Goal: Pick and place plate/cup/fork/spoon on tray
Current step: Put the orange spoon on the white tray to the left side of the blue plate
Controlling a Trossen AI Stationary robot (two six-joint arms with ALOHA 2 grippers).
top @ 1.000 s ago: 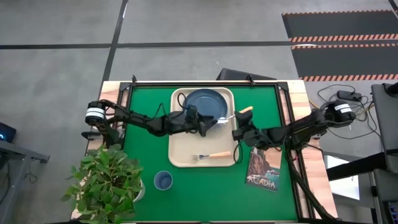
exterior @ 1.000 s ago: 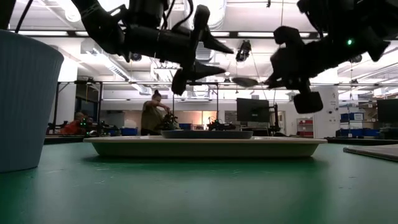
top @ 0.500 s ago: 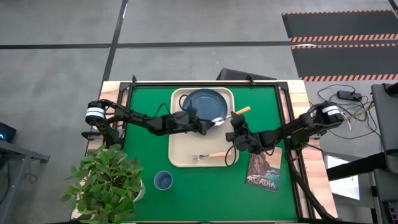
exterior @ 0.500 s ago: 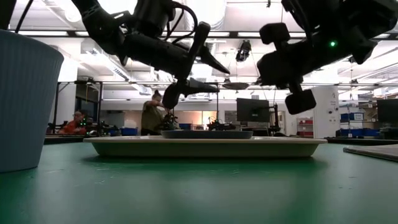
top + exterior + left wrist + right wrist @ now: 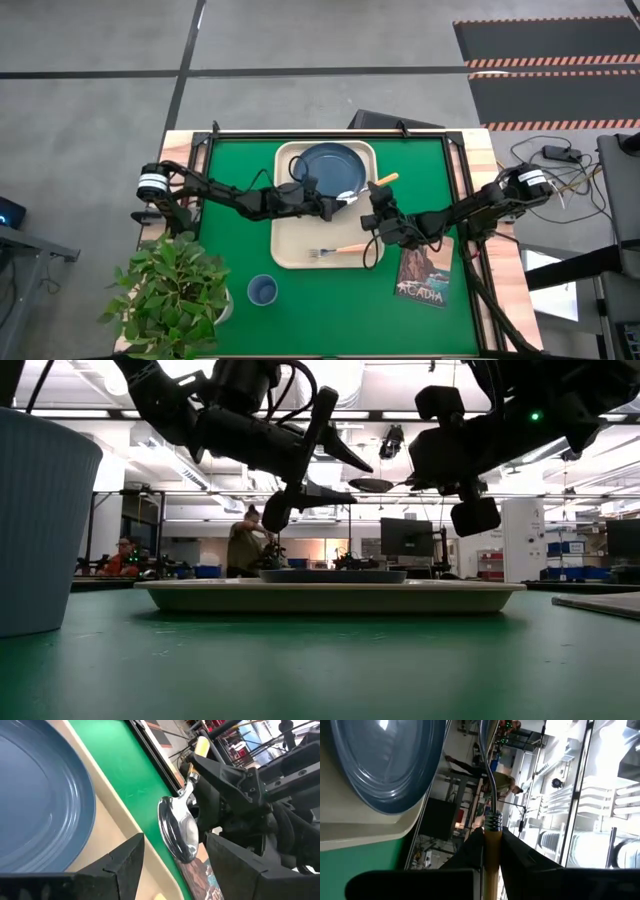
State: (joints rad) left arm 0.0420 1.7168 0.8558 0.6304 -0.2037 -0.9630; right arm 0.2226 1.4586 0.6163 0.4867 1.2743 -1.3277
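Note:
The cream tray (image 5: 290, 255) lies mid-table on the green mat, with the dusty-blue plate (image 5: 330, 168) on its far half and the fork (image 5: 340, 251) on its near half. The blue cup (image 5: 262, 291) stands on the mat near the tray's near left corner. My right gripper (image 5: 376, 195) is shut on the spoon (image 5: 366, 187), held in the air over the tray's right rim. My left gripper (image 5: 337, 203) is open over the tray. Its fingers stand on either side of the spoon's bowl (image 5: 179, 827), and no touch shows. My right gripper pinches the spoon's wooden handle (image 5: 492, 851) between its two fingers, just behind the metal neck. The fingers lie along the handle. The spoon is lifted clear and about level, its bowl (image 5: 372, 484) toward the left arm and its handle end (image 5: 388, 179) toward the far right.
A book (image 5: 422, 270) lies on the mat right of the tray's near corner. A potted plant (image 5: 170, 290) stands at the table's near left corner. People show in the room beyond the table in the low view.
My right gripper has carried the spoon slightly toward the table's left edge and a little up, still over the tray's right rim. The spoon's bowl has come between my left gripper's open fingers.

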